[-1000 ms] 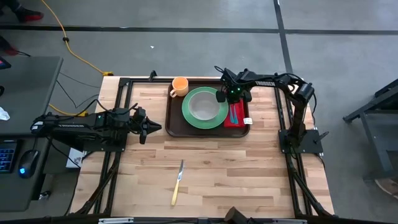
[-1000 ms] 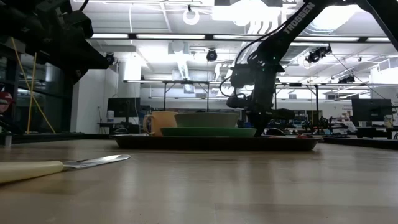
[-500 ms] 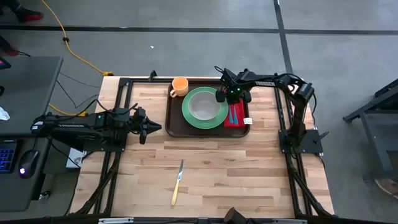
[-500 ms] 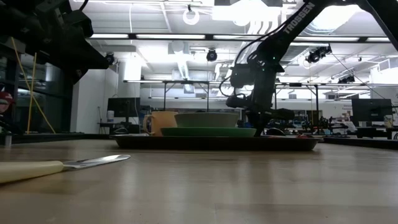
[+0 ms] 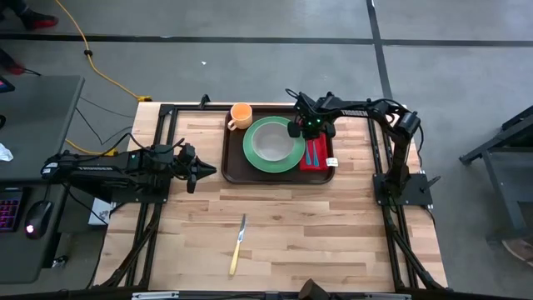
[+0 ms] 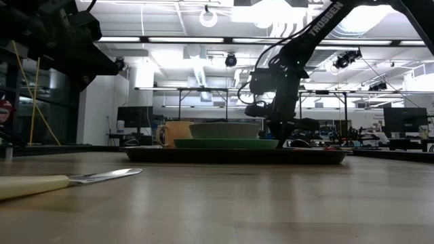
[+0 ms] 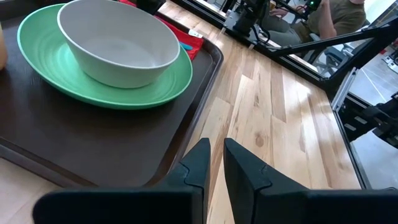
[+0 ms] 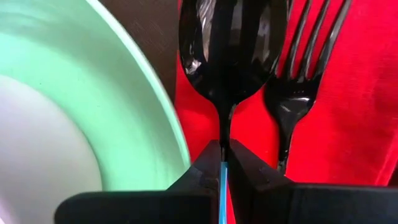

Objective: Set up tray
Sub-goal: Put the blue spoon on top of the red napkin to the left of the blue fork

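The dark brown tray point(image 5: 236, 158) lies at the table's far side and carries a green plate point(image 5: 254, 150) with a pale bowl point(image 5: 273, 143), an orange mug point(image 5: 241, 115) and a red napkin point(image 5: 321, 162). A dark fork point(image 8: 298, 68) lies on the napkin point(image 8: 348, 93), with the spoon point(image 8: 233, 43) beside it. My right gripper point(image 5: 310, 127) stands over the napkin's far end, pointing down, shut on the spoon. My left gripper point(image 5: 210, 171) waits left of the tray, slightly open, touching nothing. My right gripper point(image 8: 222, 149) pinches the spoon's blue handle point(image 8: 222, 177) between its two fingers, just behind the dark neck, coming from above. The spoon's dark bowl reaches out past the fingertips over the red napkin, beside the fork. I cannot tell whether the spoon rests on the napkin.
A knife with a pale handle point(image 5: 238, 243) lies on bare wood toward the table's near edge, well apart from the tray. Black frame rails run along the table's left, right and far sides. The tray's raised rim point(image 7: 205, 81) lies just ahead of my left gripper point(image 7: 216, 149).
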